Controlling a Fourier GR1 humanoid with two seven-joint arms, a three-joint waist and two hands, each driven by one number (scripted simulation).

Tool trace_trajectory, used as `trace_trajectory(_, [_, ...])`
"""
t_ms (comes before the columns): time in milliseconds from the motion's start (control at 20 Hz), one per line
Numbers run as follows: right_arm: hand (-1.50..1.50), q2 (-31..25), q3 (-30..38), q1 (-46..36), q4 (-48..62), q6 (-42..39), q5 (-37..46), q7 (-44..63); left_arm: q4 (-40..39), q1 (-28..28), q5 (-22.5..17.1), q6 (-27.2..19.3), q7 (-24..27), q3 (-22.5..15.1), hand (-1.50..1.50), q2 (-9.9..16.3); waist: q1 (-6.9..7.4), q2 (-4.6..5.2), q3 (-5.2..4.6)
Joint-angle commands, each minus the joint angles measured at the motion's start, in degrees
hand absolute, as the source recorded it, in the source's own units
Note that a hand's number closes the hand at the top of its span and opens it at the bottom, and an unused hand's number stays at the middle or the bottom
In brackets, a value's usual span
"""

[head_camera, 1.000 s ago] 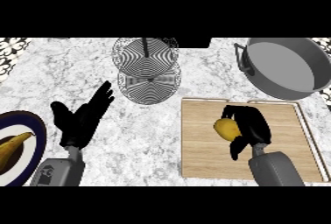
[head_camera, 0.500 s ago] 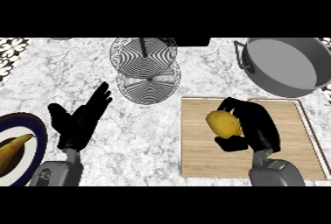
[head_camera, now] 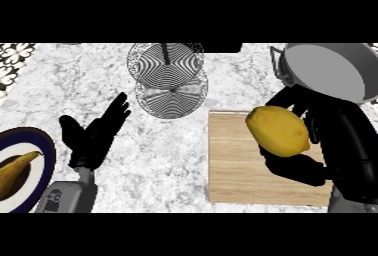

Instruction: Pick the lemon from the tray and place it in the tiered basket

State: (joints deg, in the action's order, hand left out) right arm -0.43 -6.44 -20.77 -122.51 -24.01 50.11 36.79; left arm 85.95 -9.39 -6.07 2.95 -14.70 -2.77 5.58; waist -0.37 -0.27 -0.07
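Lemon (head_camera: 277, 130), plump and yellow, sits above the tray (head_camera: 236, 180). I see my right hand (head_camera: 325, 145) curled round it; left hand (head_camera: 92, 137) open beside the plate

A white and grey marbled counter (head_camera: 184, 150) carries a wooden tray (head_camera: 244, 175) at the right, a wire tiered basket (head_camera: 168, 80) at the top middle, a grey pan (head_camera: 328, 70) at the top right, and a dark-rimmed plate (head_camera: 44, 155) at the left edge.

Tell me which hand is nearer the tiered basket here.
Left. The left hand rests open just lower-left of the tiered basket; the right hand holds the lemon over the tray, farther to the basket's right.
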Motion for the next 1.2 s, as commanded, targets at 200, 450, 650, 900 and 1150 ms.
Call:
trace_trajectory(200, [1.5, 0.41, 0.18, -21.12, -1.87, -8.63, -2.17, 16.11, -0.53, 1.7, 1.69, -0.61, 2.78, -0.46, 0.0, -1.23, 0.59, 0.08, 0.0])
trace_trajectory(450, [1.5, 0.36, 3.09, -32.02, 15.06, -5.68, -1.71, 13.31, 2.61, -0.56, -0.21, 1.18, -3.67, 0.35, 0.0, 0.74, 0.96, 0.23, 0.04])
trace_trajectory(650, [1.5, 0.42, 2.72, -40.29, 25.31, -1.04, -2.31, 15.79, -1.3, -1.74, 0.17, 0.22, -0.36, 0.79, 0.0, -1.23, 1.06, 0.32, 0.02])
trace_trajectory(900, [1.5, 0.43, 7.35, -45.34, 42.14, 9.05, -1.5, 8.93, -0.33, -0.94, 1.25, 0.91, -0.24, -0.74, 0.0, -1.27, 1.96, 0.64, 0.02])
trace_trajectory(1150, [1.5, 0.43, 9.73, -52.3, 56.11, 17.72, -1.61, 5.4, 0.02, -1.53, 0.44, 2.3, -0.52, 0.17, 0.0, -0.14, 2.07, 0.67, 0.01])
